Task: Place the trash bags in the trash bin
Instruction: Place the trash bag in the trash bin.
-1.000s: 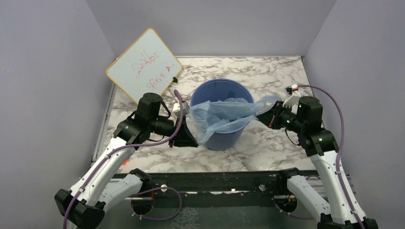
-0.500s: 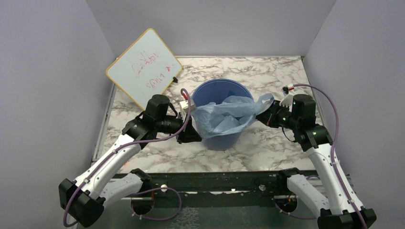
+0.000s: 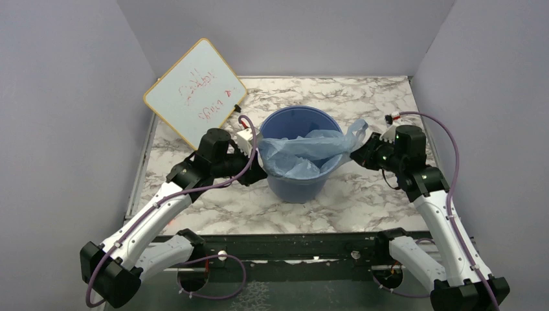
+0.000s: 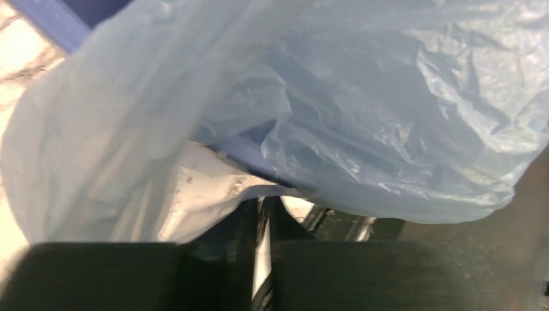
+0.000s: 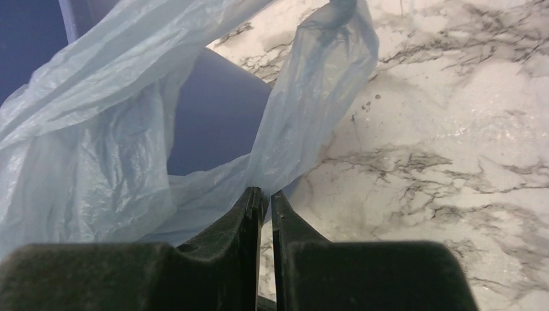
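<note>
Marble table carries the trash bin at its middle, with the trash bag spread over the bin's mouth, part sagging inside, one flap past the bin's right rim; I judge the arms flank the bin to keep the film stretched over the opening. Overhead hides both claws' tips; the left wrist view shows the left gripper, at the bin's left rim, closed on bunched film; the right wrist view shows the right gripper, right of the bin, jaws a sliver apart at the bag's edge, and I cannot tell whether it grips.
</note>
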